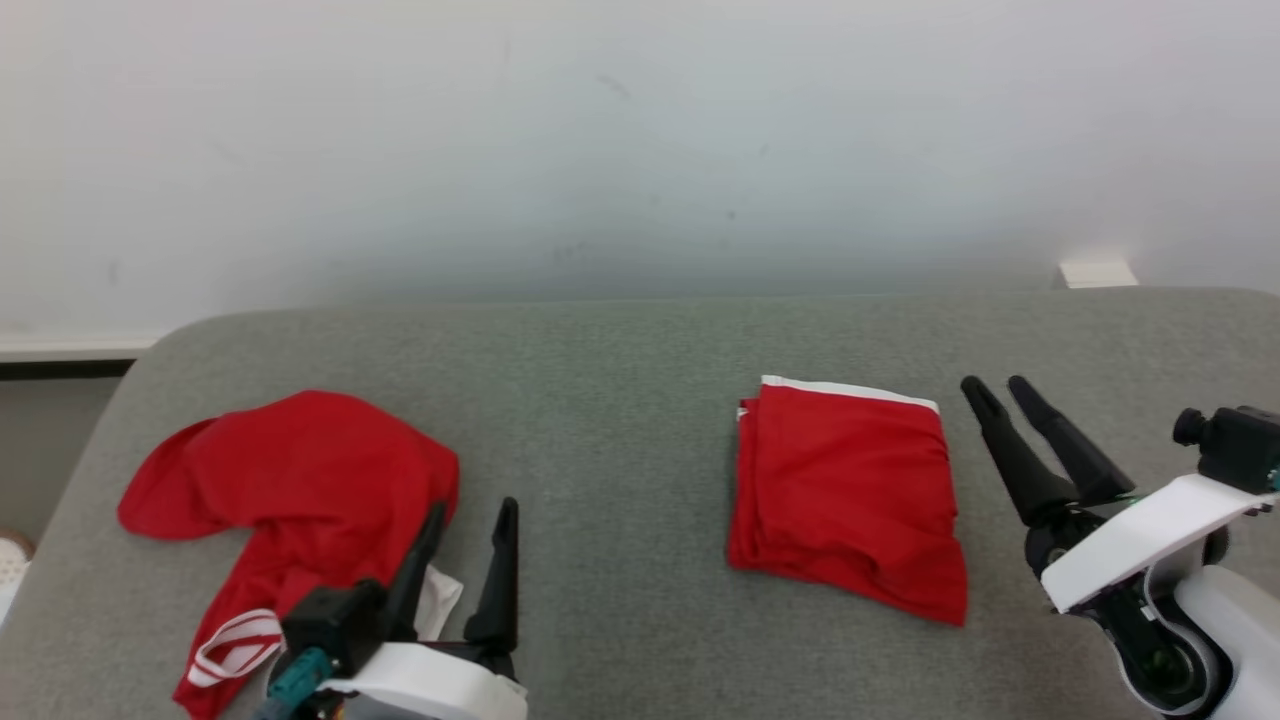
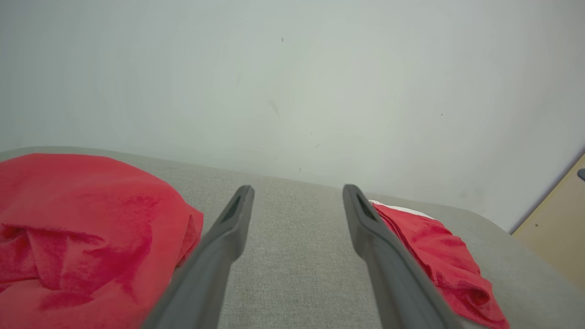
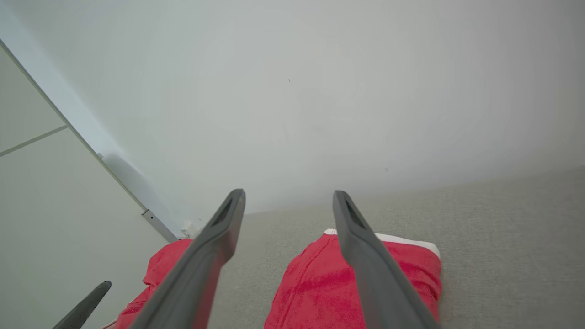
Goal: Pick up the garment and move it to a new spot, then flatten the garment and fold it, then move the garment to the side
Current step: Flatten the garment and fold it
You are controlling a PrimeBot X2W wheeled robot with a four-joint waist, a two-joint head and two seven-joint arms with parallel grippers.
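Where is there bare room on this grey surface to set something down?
The widest bare patch lies in the middle, between the crumpled red garment and the folded red garment. The back strip along the wall is free too. Crowded: front left, where the left tool overlaps that garment.

Bare indoor room, more test space than home.
A grey fabric-covered pad point(image 1: 640, 400) with rounded corners sits against a bare white wall point(image 1: 640, 130), a pale flat panel point(image 3: 45, 205) beside it.

Crumpled garment point(image 1: 290, 470) left, folded garment point(image 1: 845, 490) right, well apart on the padded surface point(image 1: 620, 400).
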